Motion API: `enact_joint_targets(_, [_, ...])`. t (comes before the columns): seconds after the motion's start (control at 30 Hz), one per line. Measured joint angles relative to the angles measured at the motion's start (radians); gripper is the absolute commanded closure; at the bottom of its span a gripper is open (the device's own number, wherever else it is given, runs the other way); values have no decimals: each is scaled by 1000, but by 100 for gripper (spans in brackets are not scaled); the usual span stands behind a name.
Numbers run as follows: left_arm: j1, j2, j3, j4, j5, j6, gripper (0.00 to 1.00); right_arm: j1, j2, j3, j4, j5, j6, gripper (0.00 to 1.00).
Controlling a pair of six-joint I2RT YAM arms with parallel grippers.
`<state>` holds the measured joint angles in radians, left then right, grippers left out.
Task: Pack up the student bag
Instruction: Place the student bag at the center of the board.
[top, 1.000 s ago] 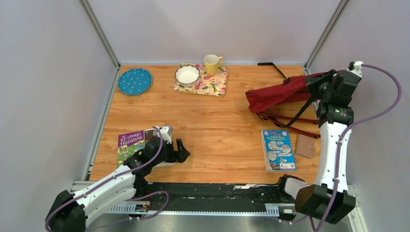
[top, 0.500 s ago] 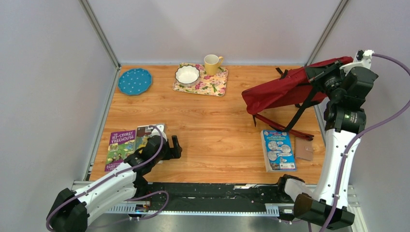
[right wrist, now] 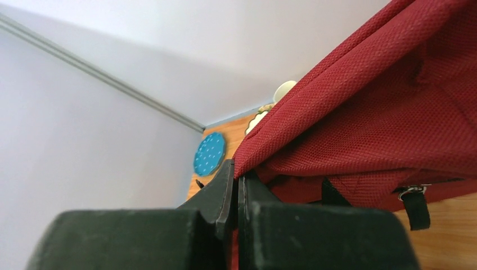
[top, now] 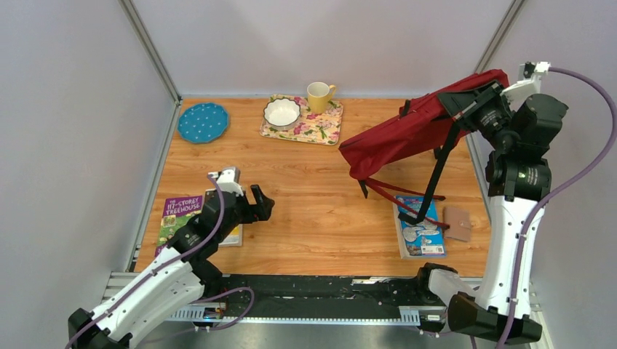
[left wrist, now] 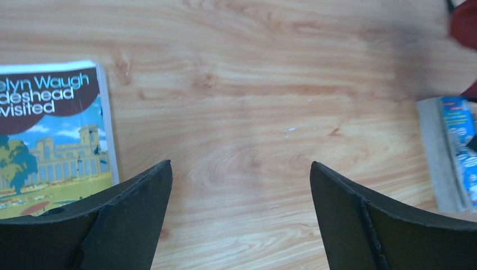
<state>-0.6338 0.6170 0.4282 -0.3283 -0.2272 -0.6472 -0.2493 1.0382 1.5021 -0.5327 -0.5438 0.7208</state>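
While the student bag (top: 407, 134) hangs tilted in the upper right of the overhead view, its high end sits up by the right wall and its low end dips toward the middle of the table (top: 320, 196). The right gripper (right wrist: 237, 171) has it: both fingers pressed together on a fold of the red fabric, and the wrist view shows the cloth caught right in the seam between them. Black straps (top: 436, 171) dangle from the bag's underside, down over a blue book (top: 420, 234) lying at the right of the frame, with a small brown wallet (top: 458, 222) just beside that book. Over on the left, the left gripper (left wrist: 239, 169) hovers above bare wood, fingers spread wide apart and nothing between them. A Brideshead Revisited paperback (left wrist: 53, 140) lies flat just beside its left finger, and a purple Treehouse book (top: 178, 214) lies at the lower left. Along the far edge sit a blue dotted plate (top: 203, 122) and a floral tray (top: 324, 129) carrying a white bowl (top: 281, 113) and a yellow mug (top: 318, 96).
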Motion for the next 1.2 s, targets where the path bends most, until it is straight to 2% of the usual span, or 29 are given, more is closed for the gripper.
enact_joint_targets(0.13, [0,-55,45,-14,-1,6,1,86,51,6,34,8,19,100])
enact_joint_targets(0.3, [0,-103,69,-51,-1,8,1,303,98,-32,61,104,13,100])
enact_joint_targets(0.47, [0,-130,70,-68,1,7,1,566,32,-293,177,258,12,100])
enact_joint_targets(0.63, [0,-128,69,-69,16,6,1,749,-64,-562,255,439,34,100])
enact_joint_targets(0.9, [0,-89,59,-41,74,6,1,838,-185,-644,213,623,55,100])
enact_joint_targets(1.03, [0,-76,36,-41,97,6,1,932,-279,-804,197,688,99,100])
enact_joint_targets(1.2, [0,-79,6,-42,114,3,1,1026,-297,-1016,202,715,185,100])
